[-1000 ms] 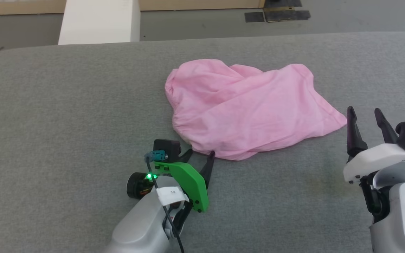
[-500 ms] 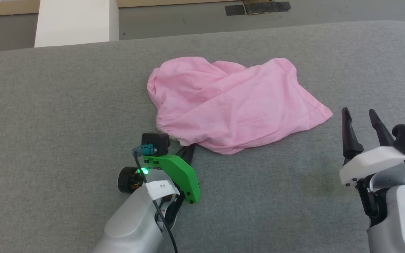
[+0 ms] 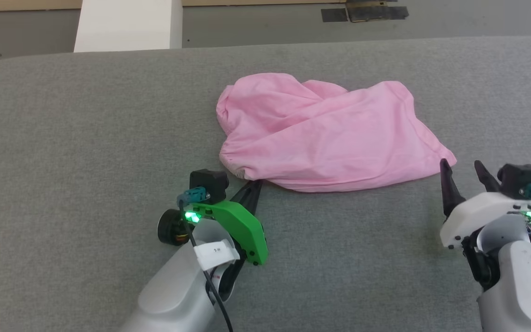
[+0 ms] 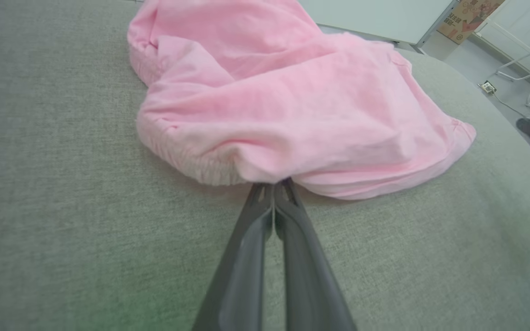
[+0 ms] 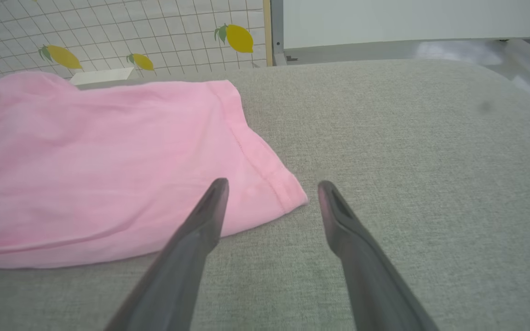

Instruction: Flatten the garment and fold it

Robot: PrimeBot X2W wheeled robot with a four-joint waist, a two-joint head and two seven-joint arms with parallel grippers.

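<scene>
The garment point(image 3: 325, 133) is a light pink, wrinkled piece lying bunched on the grey table point(image 3: 62, 138). My left gripper point(image 3: 254, 184) meets its near left edge. In the left wrist view the two dark fingers point(image 4: 256, 239) press together, and the left gripper point(image 4: 274, 186) has its tips tucked into the garment point(image 4: 269, 105) at the hem fold. My right gripper point(image 3: 460, 163) stands open just beside the garment's right corner. In the right wrist view the right gripper point(image 5: 272, 186) straddles the hemmed corner of the garment point(image 5: 108, 161), hovering at it without contact that I can make out.
A white block point(image 3: 127, 25) stands beyond the table's far edge, with dark tape patches point(image 3: 367, 11) on the floor behind. The right wrist view shows a tiled wall with lemon prints point(image 5: 108, 27). Bare grey surface spreads to the left and in front of the garment.
The left gripper's fingers have shut on the garment's near edge. The right gripper has moved in toward the garment's right corner. The head camera has shifted slightly.
</scene>
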